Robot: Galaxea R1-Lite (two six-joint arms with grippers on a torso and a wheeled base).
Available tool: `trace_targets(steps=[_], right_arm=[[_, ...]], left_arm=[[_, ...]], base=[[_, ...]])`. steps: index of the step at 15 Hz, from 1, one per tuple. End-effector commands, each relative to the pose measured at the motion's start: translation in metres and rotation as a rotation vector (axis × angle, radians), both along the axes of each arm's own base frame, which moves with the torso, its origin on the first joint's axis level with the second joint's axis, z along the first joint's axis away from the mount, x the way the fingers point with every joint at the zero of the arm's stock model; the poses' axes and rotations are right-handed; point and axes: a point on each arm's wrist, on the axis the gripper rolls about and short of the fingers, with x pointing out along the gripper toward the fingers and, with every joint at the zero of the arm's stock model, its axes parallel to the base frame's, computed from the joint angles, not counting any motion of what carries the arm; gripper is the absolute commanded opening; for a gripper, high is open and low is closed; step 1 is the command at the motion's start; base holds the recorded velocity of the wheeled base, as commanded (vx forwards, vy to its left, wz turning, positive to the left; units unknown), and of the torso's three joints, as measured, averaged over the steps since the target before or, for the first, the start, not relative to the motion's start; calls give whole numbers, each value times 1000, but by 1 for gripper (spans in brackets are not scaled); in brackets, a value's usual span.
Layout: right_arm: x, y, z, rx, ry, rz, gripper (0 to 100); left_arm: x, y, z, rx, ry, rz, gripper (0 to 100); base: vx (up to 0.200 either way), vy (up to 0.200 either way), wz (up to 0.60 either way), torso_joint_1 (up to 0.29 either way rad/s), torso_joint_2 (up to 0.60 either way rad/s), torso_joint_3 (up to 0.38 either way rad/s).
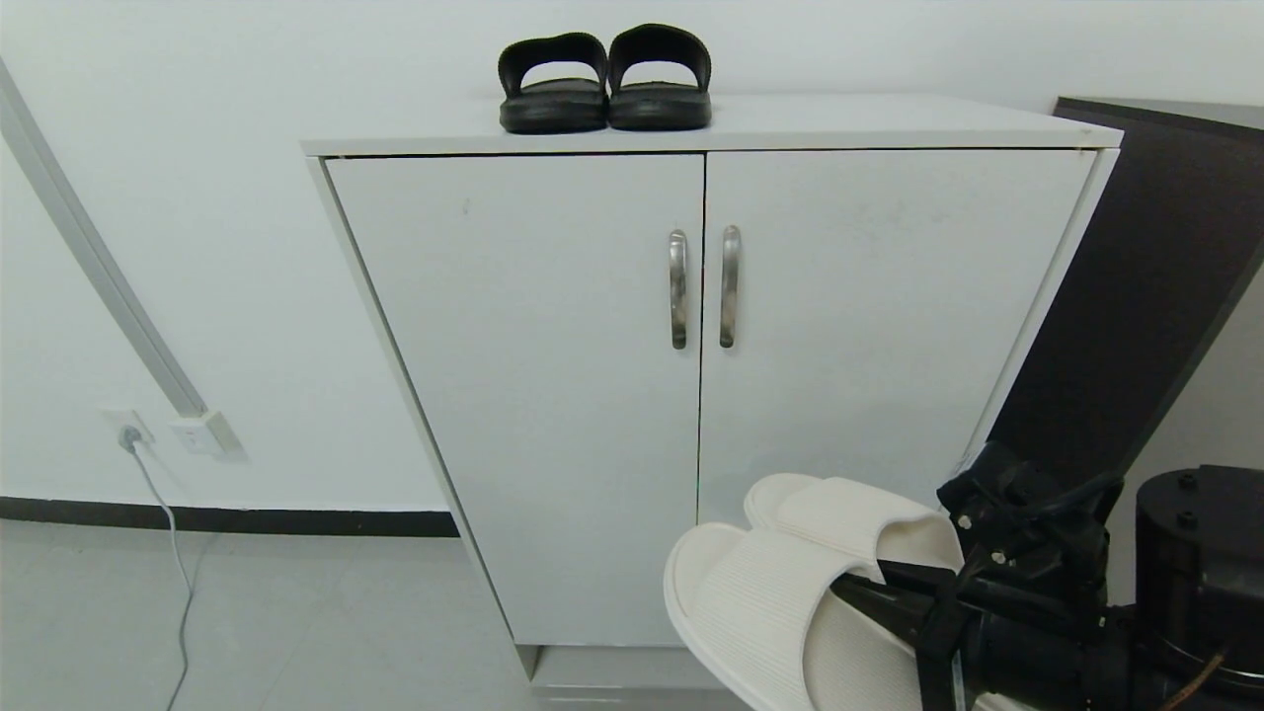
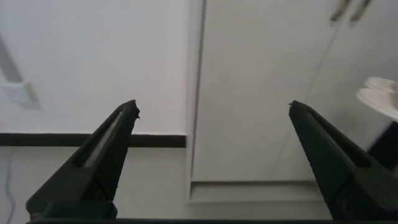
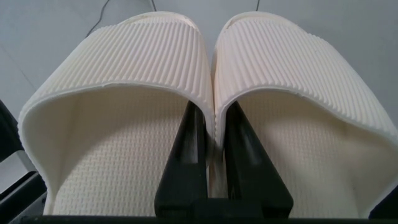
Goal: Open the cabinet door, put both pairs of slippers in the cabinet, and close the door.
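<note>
With your right gripper (image 3: 214,124) pinching the pair of white ribbed slippers (image 1: 770,592), close your wide-open left gripper (image 2: 214,109) squarely around the vertical metal handle (image 1: 677,288) on the left white cabinet door (image 1: 533,395).

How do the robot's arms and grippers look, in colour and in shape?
The left gripper has two long, black fingers that taper to narrow tips, with finely textured inner faces. The right gripper has the same black wedge fingers. The right arm's wrist is black, with small bolts and black cables.
</note>
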Motion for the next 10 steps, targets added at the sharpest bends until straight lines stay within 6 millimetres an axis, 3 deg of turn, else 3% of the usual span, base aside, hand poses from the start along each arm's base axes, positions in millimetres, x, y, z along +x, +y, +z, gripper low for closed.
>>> trace_targets(steps=[1, 5, 7, 10], right_arm=[[-1, 0, 0, 1, -1, 2, 0], [-2, 1, 1, 3, -4, 10, 0], [-4, 2, 3, 10, -10, 16, 0], [-4, 2, 3, 9, -9, 16, 0]], left_arm=[[40, -3, 19, -4, 154, -137, 100], [81, -8, 32, -18, 166, -310, 100], [111, -16, 41, -15, 164, -416, 100], [131, -33, 51, -7, 153, -536, 100]], base=[[0, 0, 0, 0, 0, 0], [0, 0, 0, 0, 0, 0], [0, 0, 0, 0, 0, 0], [0, 0, 0, 0, 0, 0]])
